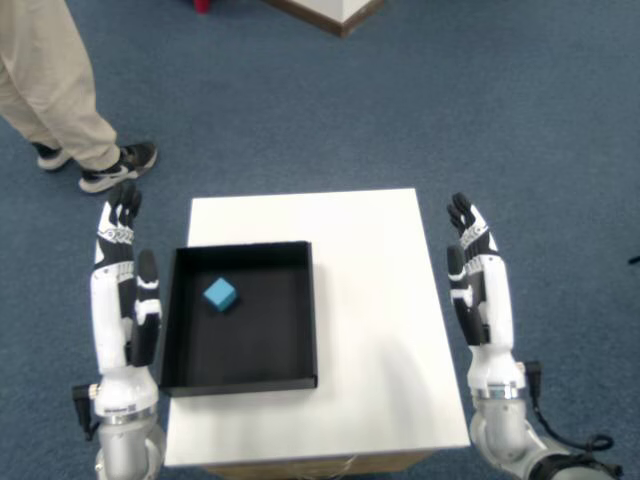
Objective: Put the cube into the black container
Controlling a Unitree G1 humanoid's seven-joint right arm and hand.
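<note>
Resting in the far-left part of the black container (300,320) on the white table (380,330), the small light-blue cube (220,294) lies well apart from the right hand (478,290), whose straight fingers hold nothing.

Blue carpet (480,110) under white table (370,300).

Small blue cube (220,294) rests inside the shallow, square black container (300,315), toward its upper-left area, sitting flat.
</note>
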